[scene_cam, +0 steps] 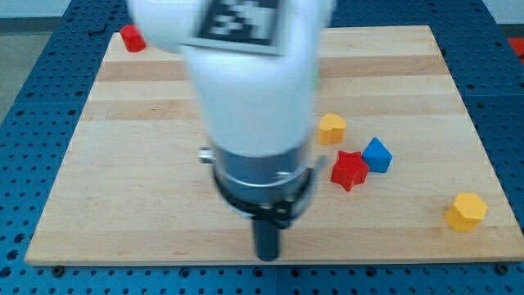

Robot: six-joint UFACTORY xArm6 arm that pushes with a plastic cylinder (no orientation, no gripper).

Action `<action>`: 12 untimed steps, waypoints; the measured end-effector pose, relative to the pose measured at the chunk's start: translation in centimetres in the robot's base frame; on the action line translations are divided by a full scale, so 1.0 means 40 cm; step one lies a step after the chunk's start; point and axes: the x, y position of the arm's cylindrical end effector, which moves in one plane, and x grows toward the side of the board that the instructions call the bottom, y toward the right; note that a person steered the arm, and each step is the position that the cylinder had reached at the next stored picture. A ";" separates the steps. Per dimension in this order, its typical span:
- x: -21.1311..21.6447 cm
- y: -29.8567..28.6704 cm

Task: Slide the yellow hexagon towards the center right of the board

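Note:
A yellow hexagon (466, 211) lies near the board's lower right corner. A second yellow block (332, 129), whose shape is unclear, lies right of centre. My tip (267, 256) is near the board's bottom edge, at the middle, under the large white arm. It is far to the left of the hexagon and touches no block.
A red star (350, 170) and a blue block (377, 155) touch each other just below the second yellow block. A red block (133, 38) sits at the top left corner of the wooden board (147, 205). The arm body hides the board's centre.

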 end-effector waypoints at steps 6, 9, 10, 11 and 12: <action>-0.044 0.503; -0.033 0.591; -0.125 0.591; -0.232 0.588; -0.236 0.588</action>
